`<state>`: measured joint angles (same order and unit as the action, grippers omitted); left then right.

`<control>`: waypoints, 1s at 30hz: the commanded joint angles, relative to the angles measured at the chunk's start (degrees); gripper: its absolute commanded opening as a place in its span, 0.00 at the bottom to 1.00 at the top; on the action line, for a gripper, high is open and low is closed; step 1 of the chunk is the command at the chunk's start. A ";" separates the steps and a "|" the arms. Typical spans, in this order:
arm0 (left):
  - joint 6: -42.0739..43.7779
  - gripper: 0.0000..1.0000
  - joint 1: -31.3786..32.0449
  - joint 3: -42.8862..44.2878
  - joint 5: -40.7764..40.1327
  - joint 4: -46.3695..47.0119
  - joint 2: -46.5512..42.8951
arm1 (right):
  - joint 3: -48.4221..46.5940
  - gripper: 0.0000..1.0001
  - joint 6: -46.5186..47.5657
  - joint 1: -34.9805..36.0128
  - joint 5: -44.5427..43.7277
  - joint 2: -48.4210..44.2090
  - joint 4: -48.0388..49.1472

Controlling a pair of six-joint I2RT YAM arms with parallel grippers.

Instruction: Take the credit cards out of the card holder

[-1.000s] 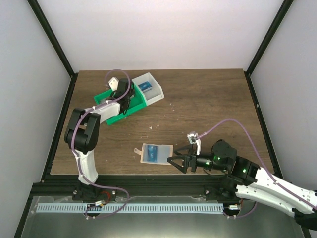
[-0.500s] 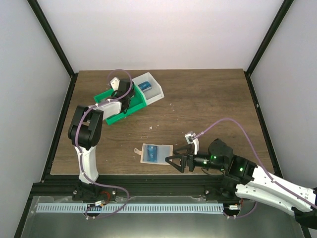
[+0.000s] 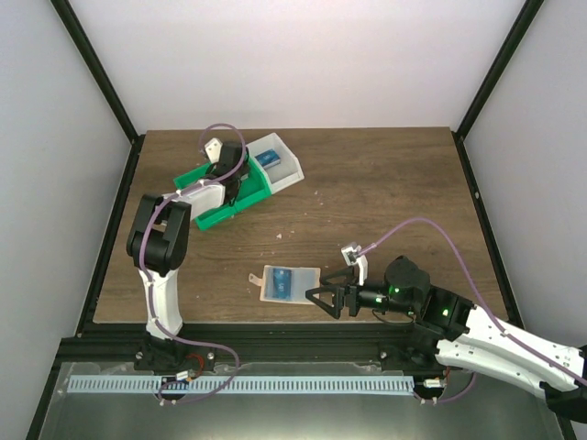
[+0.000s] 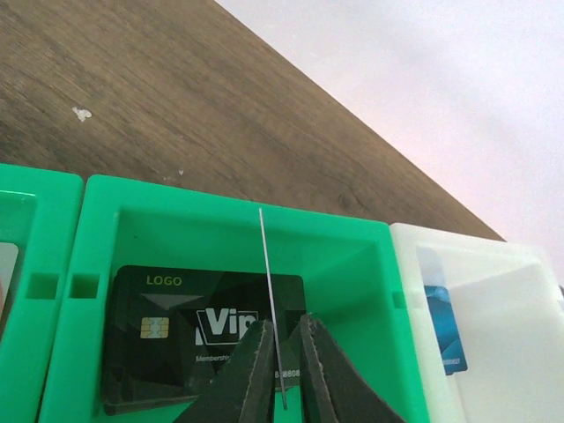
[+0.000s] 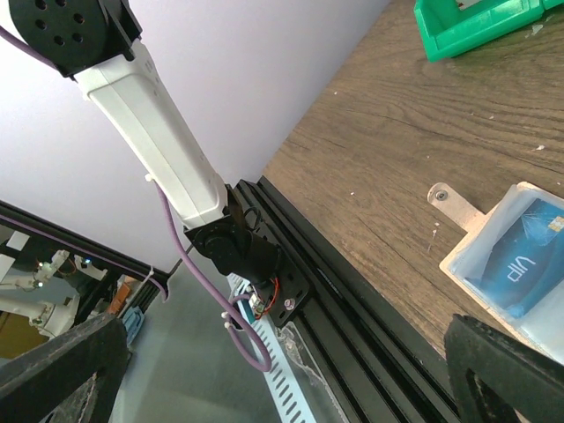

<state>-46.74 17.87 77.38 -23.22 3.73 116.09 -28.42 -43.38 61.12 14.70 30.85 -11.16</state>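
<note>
The pale card holder (image 3: 307, 283) lies flat near the table's front edge with a blue credit card (image 3: 282, 283) in it. In the right wrist view the holder (image 5: 476, 251) shows that card (image 5: 520, 257) and its tan tab (image 5: 454, 204). My right gripper (image 3: 316, 298) stands wide open just right of the holder, nothing between its fingers (image 5: 53, 374). My left gripper (image 4: 282, 324) hangs over the green bin (image 4: 97, 229). Its jaws are slightly parted around a thin credit card (image 4: 268, 273) seen edge-on; the card leans on the left finger with a gap to the right one.
A dark VIP card (image 4: 176, 335) lies in the green bin's compartment. The white bin (image 3: 291, 170) beside it holds a blue card (image 4: 441, 326). The black frame rail (image 5: 335, 291) and the left arm's base (image 5: 150, 123) lie beyond the table's front edge.
My left gripper's jaws have parted a little around the upright card over the green bin. The right gripper moved slightly left toward the holder a second ago, then held still.
</note>
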 commanded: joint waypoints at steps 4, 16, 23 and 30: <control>0.30 0.14 -0.32 2.10 -0.67 -1.03 1.05 | -1.91 1.00 0.13 -0.13 -0.98 -0.39 0.22; 1.53 0.00 -0.44 2.40 -2.16 -0.90 2.03 | -1.90 1.00 -0.38 -0.15 -1.78 -1.73 -0.77; 2.22 0.00 -0.45 1.31 -3.31 0.42 2.78 | -1.68 1.00 -0.72 -0.13 -2.19 -2.29 -1.28; 1.07 0.18 -0.39 1.82 -4.74 -2.33 2.24 | -1.31 1.00 -0.94 -0.13 -2.19 -2.79 -1.59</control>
<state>-45.80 17.87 78.65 -25.80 2.96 117.78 -28.42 -43.86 61.12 13.37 29.04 -11.92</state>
